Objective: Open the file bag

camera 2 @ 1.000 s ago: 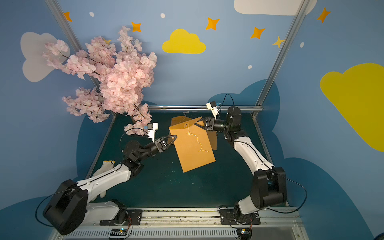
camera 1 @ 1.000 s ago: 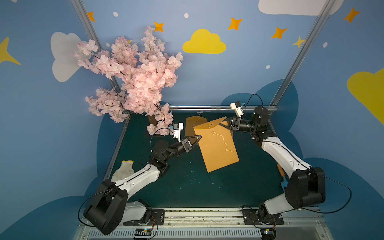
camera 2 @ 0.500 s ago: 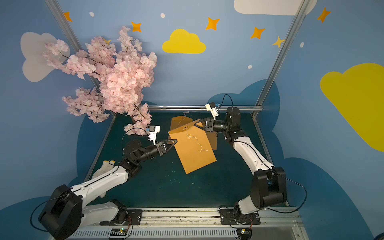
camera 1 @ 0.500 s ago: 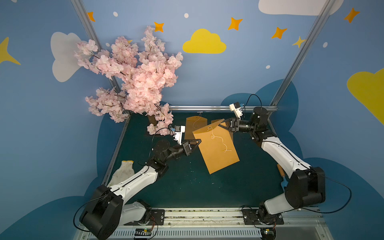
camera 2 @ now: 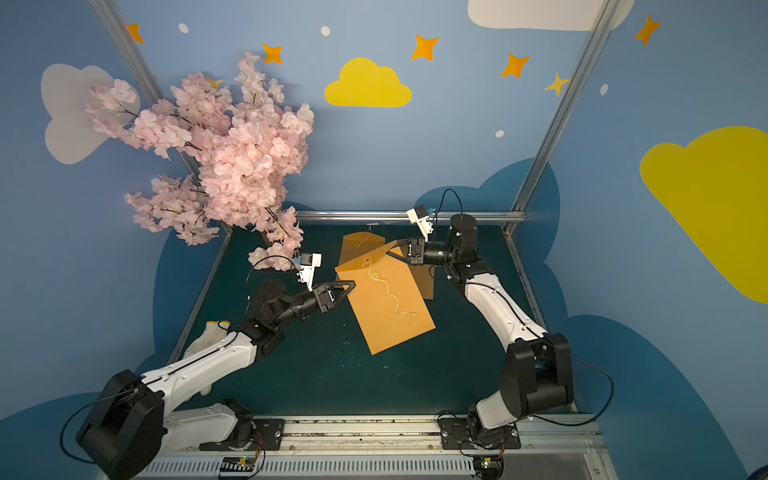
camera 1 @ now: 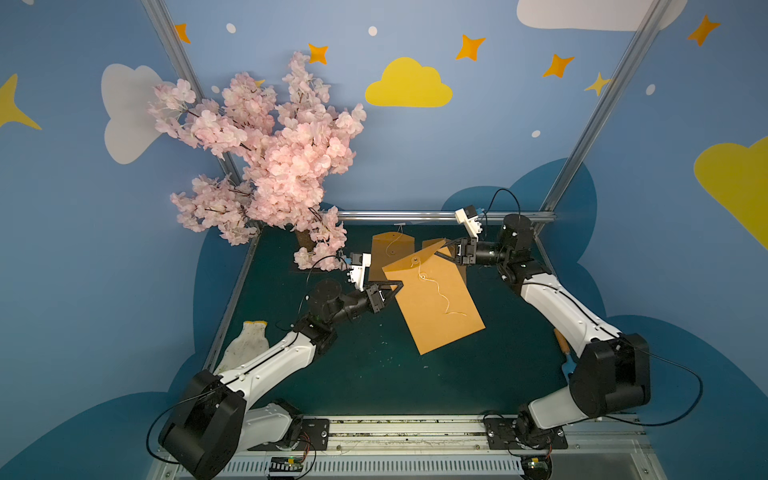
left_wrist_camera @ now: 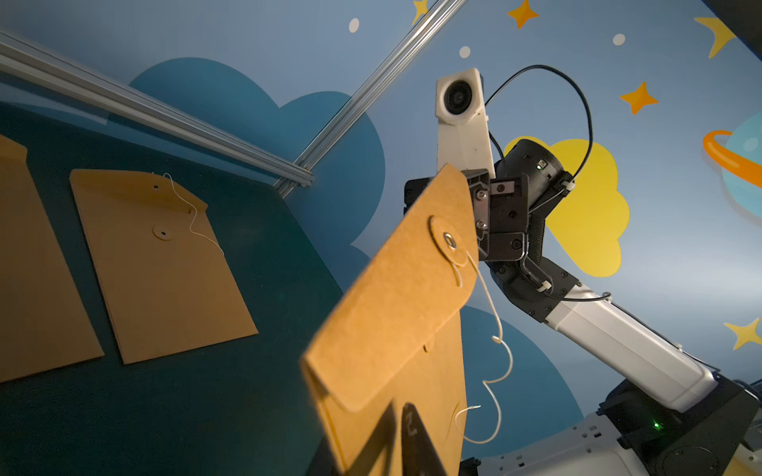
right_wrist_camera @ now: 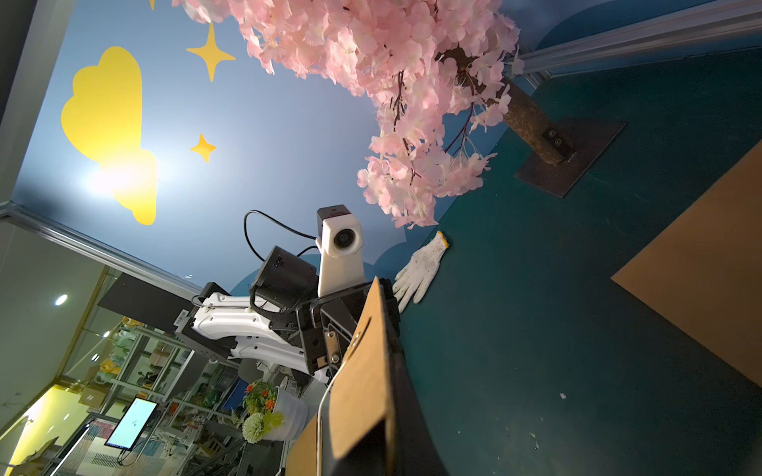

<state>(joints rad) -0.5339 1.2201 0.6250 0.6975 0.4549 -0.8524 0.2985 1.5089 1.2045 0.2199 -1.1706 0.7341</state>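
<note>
The right gripper (camera 1: 448,250) is clamped on a top corner of the bag (camera 1: 436,307), while the left gripper (camera 1: 397,286) sits at its opposite edge, gripping or released I cannot tell.

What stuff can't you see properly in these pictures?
- Inside the file bag: in the left wrist view its flap covers the mouth.
- Left gripper: tiny in both top views and cut off by the picture's edge in the left wrist view, so open or shut is unclear.
- Tool: in a top view, mostly hidden under the right arm.
- Flat bag: mostly behind the file bag in both top views.
</note>
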